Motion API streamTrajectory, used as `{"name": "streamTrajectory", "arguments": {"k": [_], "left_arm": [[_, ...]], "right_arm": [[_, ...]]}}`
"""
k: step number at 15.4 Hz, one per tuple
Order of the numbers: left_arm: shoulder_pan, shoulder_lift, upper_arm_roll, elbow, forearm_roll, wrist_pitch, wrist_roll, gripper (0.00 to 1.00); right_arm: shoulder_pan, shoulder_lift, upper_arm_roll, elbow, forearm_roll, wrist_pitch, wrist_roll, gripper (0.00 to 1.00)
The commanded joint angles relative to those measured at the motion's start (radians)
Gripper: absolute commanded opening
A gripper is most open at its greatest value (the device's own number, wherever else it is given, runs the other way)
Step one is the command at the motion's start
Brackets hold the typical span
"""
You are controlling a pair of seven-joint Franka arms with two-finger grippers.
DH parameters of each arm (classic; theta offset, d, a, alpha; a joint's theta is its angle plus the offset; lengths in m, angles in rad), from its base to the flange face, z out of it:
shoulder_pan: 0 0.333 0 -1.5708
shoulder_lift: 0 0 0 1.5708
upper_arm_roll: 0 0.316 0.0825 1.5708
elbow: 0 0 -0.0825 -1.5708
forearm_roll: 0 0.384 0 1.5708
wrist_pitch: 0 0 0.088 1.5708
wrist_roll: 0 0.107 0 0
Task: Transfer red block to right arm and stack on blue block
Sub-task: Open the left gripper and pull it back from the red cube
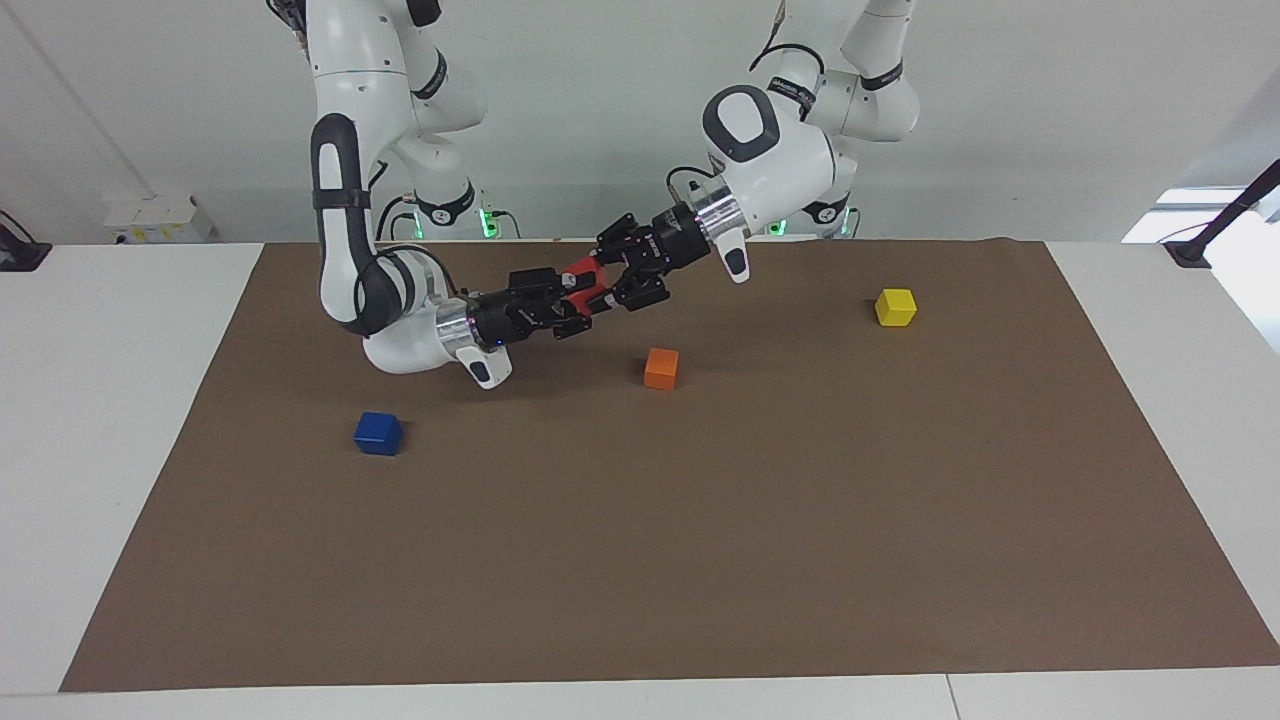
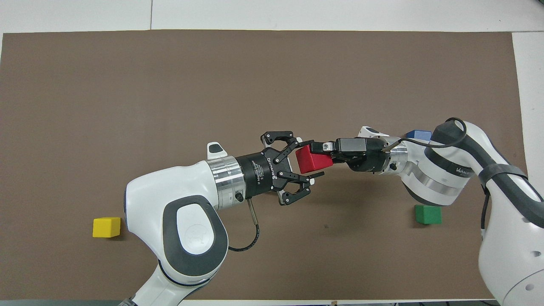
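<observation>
Facing view: the right arm reached out low over the brown mat and the left gripper came down to meet it from about two o'clock; the two met in the air over the robots' end of the mat; the right gripper was clamped on the red block, which hung clear of the mat between the two hands; the left gripper was right around the same block, but whether it gripped it or had let go I could not tell; the blue block sat on the mat at about seven o'clock from the red one, well apart, bare on top; an orange block lay at about five o'clock from the hands and a yellow block at about three o'clock, toward the left arm's end.

Overhead view: the red block showed near the middle of the mat, the right gripper shut on it from three o'clock and the left gripper at it from nine o'clock; only a corner of the blue block showed past the right wrist; a green block lay at about four o'clock from the red block, and the yellow block at about eight o'clock.
</observation>
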Motion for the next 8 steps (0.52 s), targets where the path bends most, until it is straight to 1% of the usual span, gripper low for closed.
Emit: {"name": "streamTrajectory", "arguments": {"k": [1,5,7,8], "left_arm": [[-0.027,-0.003,0.008,0.0,-0.019,0.038,0.014,1.0],[-0.027,-0.011,0.008,-0.024,-0.019,0.035,0.014,1.0],[-0.021,-0.043,0.008,-0.065,-0.019,0.029,0.016,1.0],[-0.017,-0.07,0.008,-0.094,-0.019,0.021,0.017,1.0]], "right_arm": [[0.002,-0.029,-0.001,-0.022,0.006,0.035,-0.027,0.0],[-0.001,-0.028,-0.001,-0.016,0.004,0.036,-0.026,0.0],[-0.001,-0.026,-0.003,-0.016,0.004,0.038,-0.026,0.0],[-0.002,-0.026,-0.003,-0.012,0.003,0.038,-0.024,0.0]]}}
